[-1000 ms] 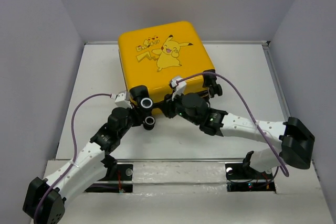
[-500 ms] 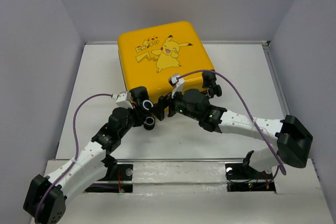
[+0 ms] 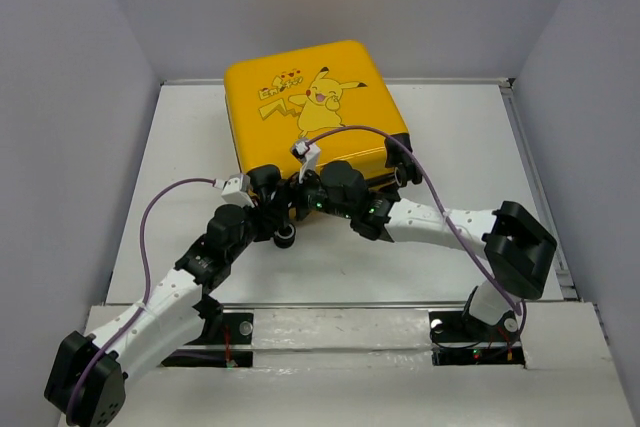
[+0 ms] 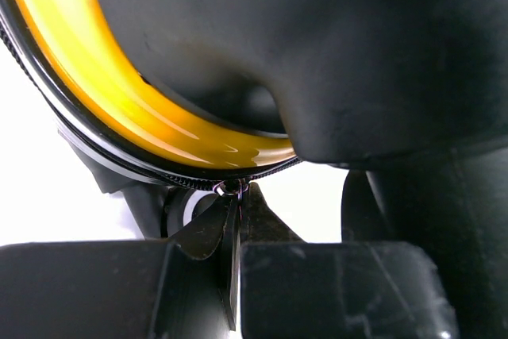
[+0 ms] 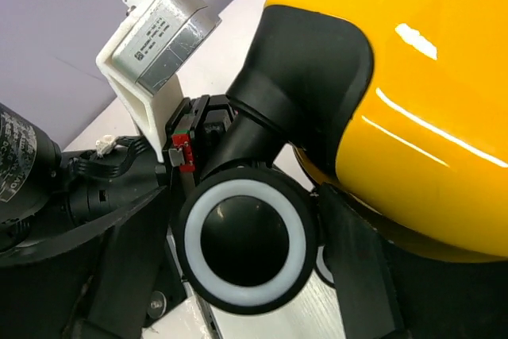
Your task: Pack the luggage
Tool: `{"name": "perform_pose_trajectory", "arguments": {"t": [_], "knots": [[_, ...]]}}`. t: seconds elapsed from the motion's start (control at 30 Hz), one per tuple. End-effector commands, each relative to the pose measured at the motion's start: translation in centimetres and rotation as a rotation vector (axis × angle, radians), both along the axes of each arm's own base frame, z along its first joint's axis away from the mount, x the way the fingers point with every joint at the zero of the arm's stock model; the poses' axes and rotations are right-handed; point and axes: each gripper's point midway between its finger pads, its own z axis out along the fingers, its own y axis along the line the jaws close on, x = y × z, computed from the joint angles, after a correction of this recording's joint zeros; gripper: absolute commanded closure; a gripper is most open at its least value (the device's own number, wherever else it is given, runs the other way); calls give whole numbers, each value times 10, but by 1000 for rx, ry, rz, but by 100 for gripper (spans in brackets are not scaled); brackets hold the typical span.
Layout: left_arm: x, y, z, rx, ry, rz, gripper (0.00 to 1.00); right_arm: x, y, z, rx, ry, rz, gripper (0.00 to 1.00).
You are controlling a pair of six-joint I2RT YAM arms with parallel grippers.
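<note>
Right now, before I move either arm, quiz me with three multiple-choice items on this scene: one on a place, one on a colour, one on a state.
1. Where on the table does the suitcase lie?
A. near right corner
B. far middle
C. near left edge

2. What colour is its shell?
A. red
B. blue
C. yellow

3. How is the left claw?
A. spread wide above the lid
B. shut at the zipper
C. resting on bare table, away from the suitcase

Answers:
1 B, the top view shows it centred at the far side.
2 C, it is yellow in every view.
3 B, the left wrist view shows it closed right under the zipper teeth.
</note>
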Motion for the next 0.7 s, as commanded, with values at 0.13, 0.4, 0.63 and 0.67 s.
{"name": "perform_pose_trajectory", "arguments": {"t": [0.13,0.4,0.63,0.67], "knots": [[13,-15,49,-97,-150,-33,94,18,12,36,82,-50,-67,57],[12,-4,45,-46,-140,4,94,27,-40,24,8,-96,-247,93],[11,9,29,2,-92,61,94,39,-139,5,-122,-83,-331,93],[12,10,28,4,-88,68,94,38,-148,5,-134,-85,-337,93]]}}
